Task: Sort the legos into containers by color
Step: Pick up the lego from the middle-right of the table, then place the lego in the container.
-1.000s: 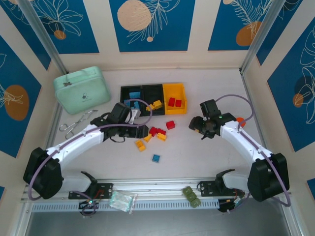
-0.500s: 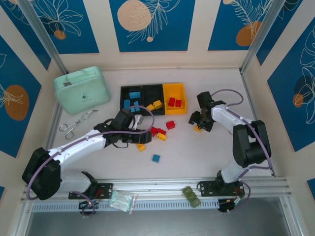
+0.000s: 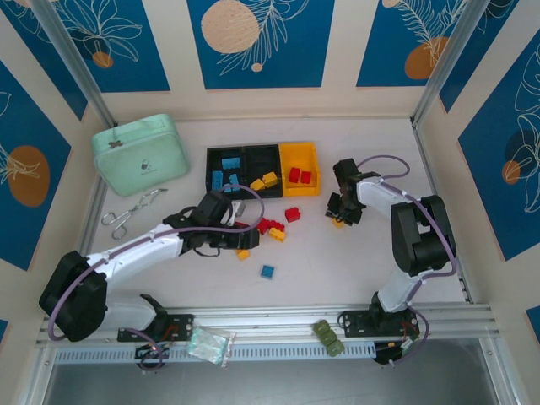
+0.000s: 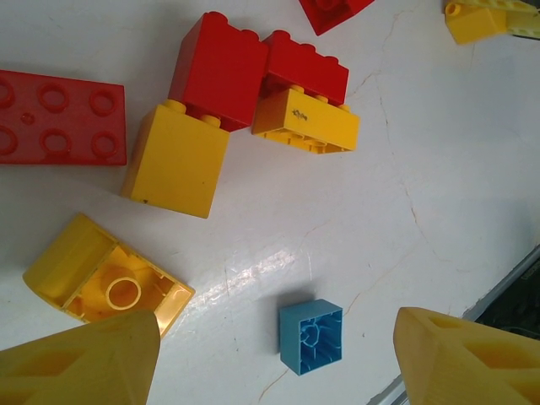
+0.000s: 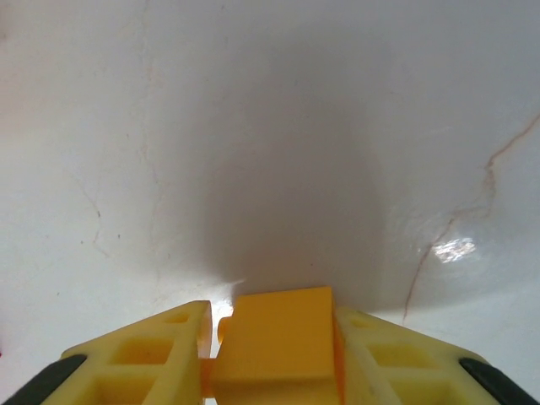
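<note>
When checked mid-pick, found R claw (image 3: 344, 209) clamped on yellow lego (image 5: 274, 333), low over tabletop (image 3: 337, 270) just R of containers (image 3: 253, 150). Noted L claw (image 4: 277, 316) spread apart above loose pile (image 3: 272, 226), holding nothing. Judged next: lift, carry L to mid black bin (image 3: 268, 158) w/ yellows, release.

Robot lab test cell; aluminium frame post (image 3: 74, 66), blue leaf-print wall panel (image 3: 291, 42), slotted mounting rail (image 3: 270, 314)

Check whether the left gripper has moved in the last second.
Yes. The left gripper has pulled back from the black bins toward the near table edge, over the loose bricks.
</note>
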Robot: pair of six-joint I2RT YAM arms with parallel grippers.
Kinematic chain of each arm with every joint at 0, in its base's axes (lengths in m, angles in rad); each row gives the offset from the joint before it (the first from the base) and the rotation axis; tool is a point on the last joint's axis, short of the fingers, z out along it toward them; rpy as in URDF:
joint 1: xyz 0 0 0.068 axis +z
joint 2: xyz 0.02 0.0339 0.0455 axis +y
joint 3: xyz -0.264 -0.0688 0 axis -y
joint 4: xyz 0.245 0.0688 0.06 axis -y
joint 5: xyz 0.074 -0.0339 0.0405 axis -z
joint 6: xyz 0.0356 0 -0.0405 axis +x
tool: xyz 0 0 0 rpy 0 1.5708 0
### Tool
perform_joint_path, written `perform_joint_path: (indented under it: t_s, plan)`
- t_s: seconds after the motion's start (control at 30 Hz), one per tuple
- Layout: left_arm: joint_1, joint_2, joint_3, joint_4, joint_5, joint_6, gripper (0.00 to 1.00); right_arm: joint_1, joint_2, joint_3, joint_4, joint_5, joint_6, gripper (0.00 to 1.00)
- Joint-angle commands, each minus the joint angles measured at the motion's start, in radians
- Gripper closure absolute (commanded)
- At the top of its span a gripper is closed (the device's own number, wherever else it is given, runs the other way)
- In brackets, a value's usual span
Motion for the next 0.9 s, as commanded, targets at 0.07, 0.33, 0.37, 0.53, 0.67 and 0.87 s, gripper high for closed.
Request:
perform_joint_path:
  t_s: [0.07, 0.33, 0.37, 0.53, 0.67, 0.87]
  plan:
    - [-0.008, -0.037, -0.035, 0.009, -0.048, -0.028, 0.27, 0.043, -0.068, 0.016, -0.051, -0.010, -0.006, 0.70]
    - [0.006, -0.139, -0.106, -0.039, -0.144, -0.089, 0.27, 0.144, -0.125, 0.103, -0.106, -0.015, 0.012, 0.70]
    - [0.010, -0.151, -0.116, -0.045, -0.151, -0.093, 0.27, 0.155, -0.122, 0.122, -0.113, -0.021, 0.014, 0.70]
    - [0.031, -0.222, -0.159, -0.068, -0.174, -0.127, 0.27, 0.227, -0.062, 0.270, -0.134, -0.041, 0.014, 0.70]
    - [0.043, -0.262, -0.174, -0.083, -0.187, -0.143, 0.27, 0.269, 0.029, 0.408, -0.141, -0.064, 0.008, 0.70]
    - [0.047, -0.317, -0.193, -0.101, -0.197, -0.167, 0.27, 0.314, 0.206, 0.640, -0.164, -0.093, -0.001, 0.70]
